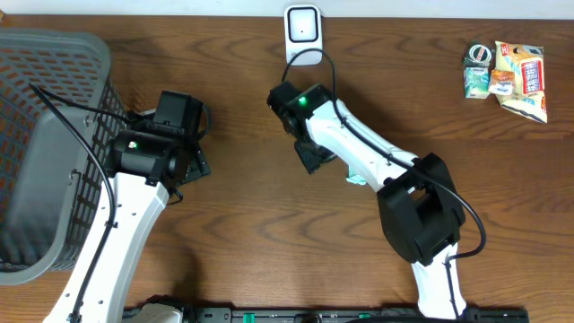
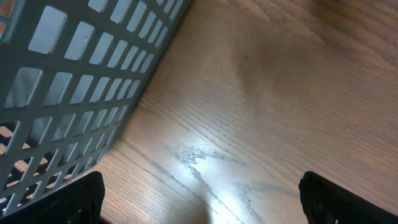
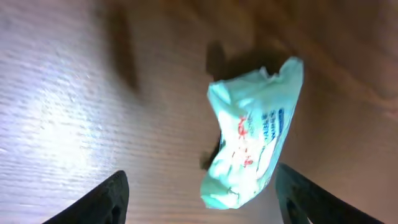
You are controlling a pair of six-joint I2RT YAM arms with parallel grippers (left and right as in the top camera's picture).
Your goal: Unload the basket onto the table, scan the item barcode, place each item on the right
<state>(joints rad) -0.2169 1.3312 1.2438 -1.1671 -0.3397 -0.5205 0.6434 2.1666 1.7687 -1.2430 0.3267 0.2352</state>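
Jaws on both left gripper (image 2: 200, 186) and right gripper (image 3: 199, 180) stand apart, grasping nothing, so I'd re-pinch the crumpled mint-green plastic packet (image 3: 252, 134), lying loose on the brown wooden table (image 1: 269, 233) well in front of the white upright scanner (image 1: 303, 29), by one edge, leaving its print uncovered, though the blue and red lettering is too blurred to read.

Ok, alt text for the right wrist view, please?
A crumpled pale-green packet with blue and red print lies loose below the right gripper, whose jaws stand wide open and touch nothing. The wooden table fills the rest, slightly blurred.
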